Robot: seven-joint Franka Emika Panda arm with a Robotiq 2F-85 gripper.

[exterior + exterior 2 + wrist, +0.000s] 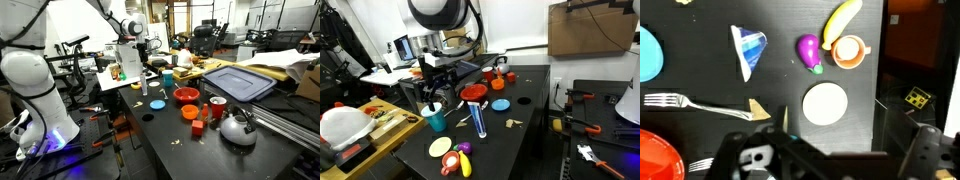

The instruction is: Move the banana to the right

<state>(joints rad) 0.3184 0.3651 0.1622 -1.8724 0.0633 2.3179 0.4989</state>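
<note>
The banana [843, 20] is small, bright yellow and curved. It lies on the black table next to an orange cup [849, 50] and a purple eggplant [810, 52]. In an exterior view the banana [466, 165] lies at the table's near corner. My gripper [830, 160] hangs well above the table and away from the banana, its fingers apart and empty. It also shows in both exterior views [436, 92] [143, 61], above a teal cup [435, 117].
A white disc [825, 103], a blue-and-white wedge [748, 50], a fork [680, 102], a red bowl [473, 93] and a blue plate [500, 104] lie on the table. A kettle [238, 128] and a red cup [217, 108] stand further along. The table edge [880, 90] runs just beside the banana.
</note>
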